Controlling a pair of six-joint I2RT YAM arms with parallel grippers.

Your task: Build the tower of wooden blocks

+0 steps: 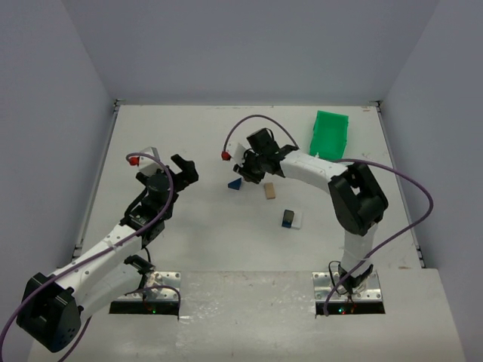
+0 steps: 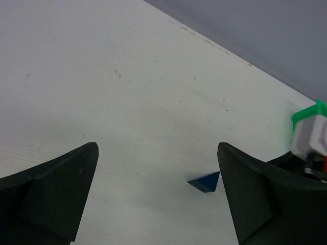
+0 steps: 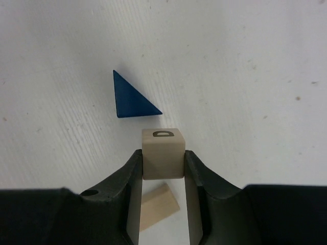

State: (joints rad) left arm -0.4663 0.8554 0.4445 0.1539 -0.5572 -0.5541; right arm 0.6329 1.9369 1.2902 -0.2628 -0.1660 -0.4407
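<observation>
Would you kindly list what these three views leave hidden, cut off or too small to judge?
- Top view: the right gripper covers the lettered cube it pinches.
- Left wrist: a finger of the open left gripper cuts off part of the blue wedge.
- Right wrist: the fingers hide part of the tan plank.
- Top view: the dark and white blocks are too small to tell stacked from adjacent.

Just beside the dark blue wedge (image 3: 132, 98), the tan cube (image 3: 163, 153) bears a dark letter D, the plank (image 3: 158, 206) is light tan, and the bin (image 1: 330, 134) is bright green.
</observation>
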